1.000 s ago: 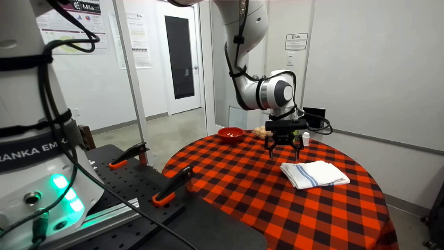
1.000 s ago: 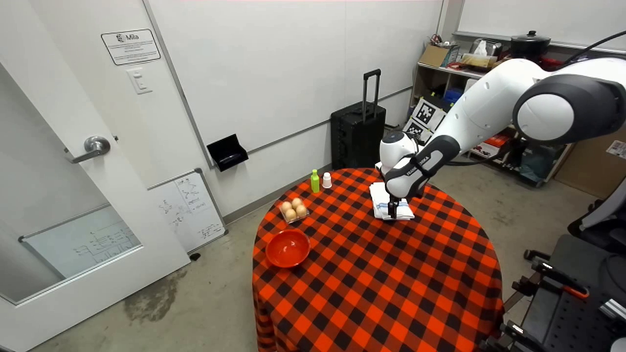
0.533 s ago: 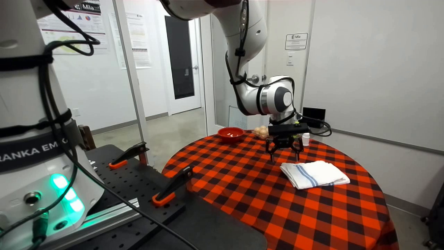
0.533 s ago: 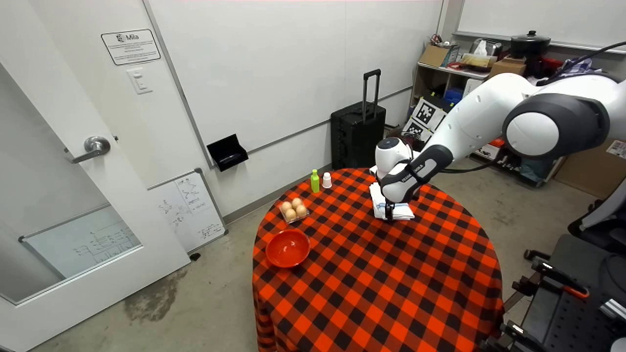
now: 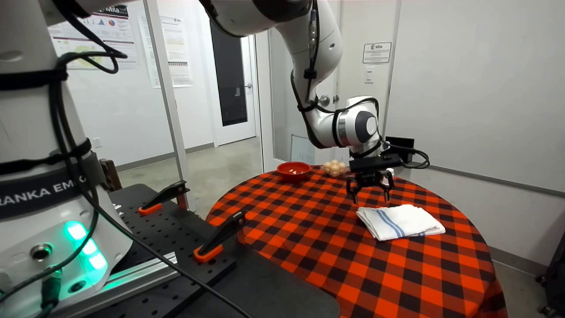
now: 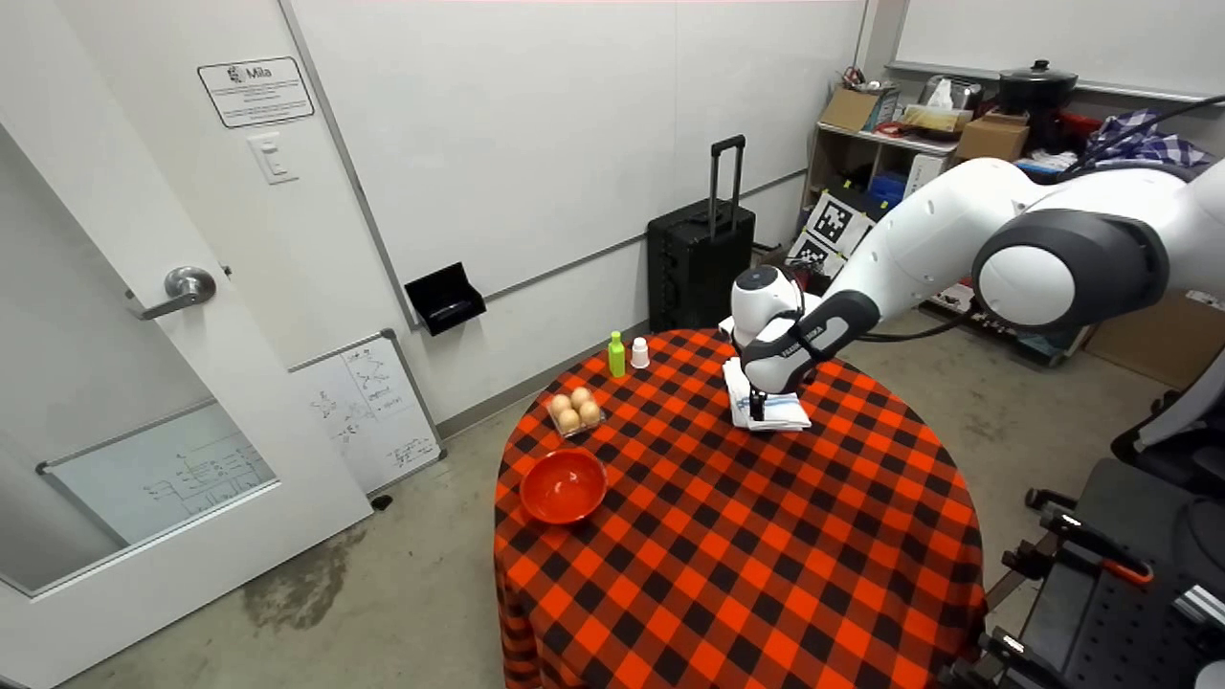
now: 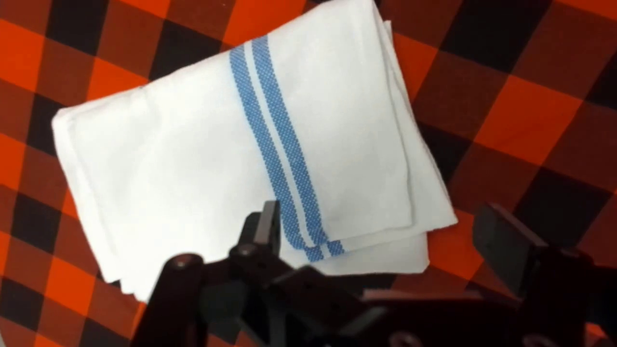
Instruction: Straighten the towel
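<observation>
The white towel with two blue stripes lies folded on a red-and-black checked tablecloth. It shows in both exterior views (image 5: 410, 221) (image 6: 787, 414) and in the wrist view (image 7: 193, 159). Its layers are offset at the corner near the jaws in the wrist view, where lower layers stick out. My gripper (image 5: 371, 199) is open and empty, above the towel's striped end and apart from it. In the wrist view the jaws (image 7: 381, 217) straddle that corner, one finger over the stripes, the other beyond the towel's edge. In an exterior view (image 6: 757, 407) the arm hides part of the towel.
A red bowl (image 6: 564, 486), a clear pack of eggs (image 6: 575, 411), a green bottle (image 6: 616, 355) and a small white bottle (image 6: 640, 353) stand on the round table (image 6: 727, 536). In an exterior view, clamps (image 5: 220, 236) sit on the robot's black base.
The gripper first came down a little, then shifted right and slightly up in an exterior view, turning a little. It stays open. The towel has not moved.
</observation>
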{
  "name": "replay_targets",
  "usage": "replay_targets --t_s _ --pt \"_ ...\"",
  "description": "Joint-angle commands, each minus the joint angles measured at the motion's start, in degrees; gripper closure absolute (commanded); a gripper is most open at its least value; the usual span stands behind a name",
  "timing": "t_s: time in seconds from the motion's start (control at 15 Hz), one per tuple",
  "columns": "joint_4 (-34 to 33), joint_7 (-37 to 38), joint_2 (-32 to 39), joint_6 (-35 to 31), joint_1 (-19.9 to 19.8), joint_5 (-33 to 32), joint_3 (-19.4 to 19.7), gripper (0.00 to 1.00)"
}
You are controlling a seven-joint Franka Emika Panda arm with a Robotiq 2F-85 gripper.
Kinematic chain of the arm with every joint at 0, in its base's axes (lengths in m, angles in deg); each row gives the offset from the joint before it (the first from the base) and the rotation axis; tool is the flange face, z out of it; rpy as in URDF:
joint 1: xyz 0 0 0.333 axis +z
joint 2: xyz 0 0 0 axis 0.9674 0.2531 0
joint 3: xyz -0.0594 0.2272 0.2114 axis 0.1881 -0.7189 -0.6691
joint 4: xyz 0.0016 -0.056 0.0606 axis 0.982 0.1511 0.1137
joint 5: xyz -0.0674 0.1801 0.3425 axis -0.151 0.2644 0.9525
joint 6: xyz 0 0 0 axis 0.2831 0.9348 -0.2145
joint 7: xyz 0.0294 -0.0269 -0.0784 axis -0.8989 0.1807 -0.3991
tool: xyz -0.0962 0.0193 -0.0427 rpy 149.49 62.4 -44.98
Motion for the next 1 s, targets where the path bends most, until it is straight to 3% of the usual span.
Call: replay_targets --t_s 0.0,0.27,0.33,0.4,0.93 --pt "-2.7 0.5 5.56 -2.78 1.17 -0.68 1.54 0.0" --pt "-3.59 0.52 8.9 -3.45 1.4 -0.49 2.0 0.01" --pt "-4.03 0.53 9.44 -3.52 1.41 -0.42 2.06 0.1" --pt "-4.37 0.75 9.72 -3.8 1.49 -0.37 2.26 0.27" --pt "-5.76 2.97 10.76 -6.52 2.19 -0.45 4.11 0.86"
